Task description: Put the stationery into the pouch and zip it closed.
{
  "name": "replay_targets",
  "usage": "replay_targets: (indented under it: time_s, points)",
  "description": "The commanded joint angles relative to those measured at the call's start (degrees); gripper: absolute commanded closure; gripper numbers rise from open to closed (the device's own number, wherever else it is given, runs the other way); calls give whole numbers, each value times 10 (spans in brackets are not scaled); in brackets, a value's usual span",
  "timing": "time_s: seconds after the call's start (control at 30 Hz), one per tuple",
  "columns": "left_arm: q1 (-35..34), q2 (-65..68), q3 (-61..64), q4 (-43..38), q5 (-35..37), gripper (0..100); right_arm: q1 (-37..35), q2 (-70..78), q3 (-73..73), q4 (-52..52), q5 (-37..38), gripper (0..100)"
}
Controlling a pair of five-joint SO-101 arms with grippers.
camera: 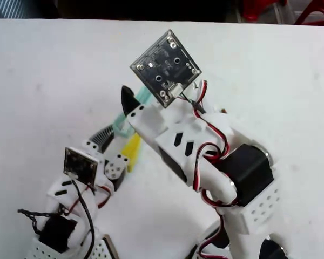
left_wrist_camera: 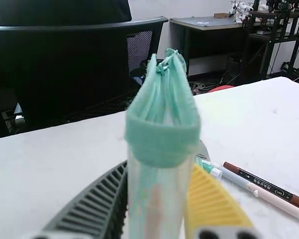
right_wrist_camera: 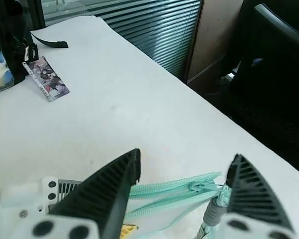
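While the left gripper [left_wrist_camera: 154,214] clamps the pouch [left_wrist_camera: 162,144] and the right gripper [right_wrist_camera: 182,194] stands open astride its zip pull [right_wrist_camera: 197,187], a hard tug could slip it free, the pens [left_wrist_camera: 264,185] lying outside on the table [left_wrist_camera: 269,124].

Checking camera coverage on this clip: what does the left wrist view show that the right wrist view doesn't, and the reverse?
Left wrist view, not the right: a brown pen and a white pen lying on the table beside the pouch, and the pouch's end clamped in the left gripper.

Right wrist view, not the left: the right gripper open over the pouch, a printed tag by a dark bag farther off, and window blinds.

Both: the mint pouch and the white table.
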Motion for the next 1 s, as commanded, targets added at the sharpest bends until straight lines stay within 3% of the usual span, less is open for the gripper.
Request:
replay_targets:
  time_s: [0.0, 0.17, 0.47, 0.63, 0.77, 0.97]
  points:
    - [6, 6, -3, 0, -7, 842, 3, -19, 0, -2, 0, 769]
    - [6, 6, -3, 0, -9, 842, 41, -18, -4, -3, 19, 771]
    - [6, 6, -3, 0, -9, 842, 295, 93, 16, -1, 47, 772]
    - [8, 6, -3, 0, -10, 842, 407, 215, 17, 0, 119, 772]
    - [9, 6, -3, 0, -10, 842, 460, 322, 13, 0, 171, 772]
    - [9, 6, -2, 0, -10, 842, 483, 455, 16, 0, 222, 772]
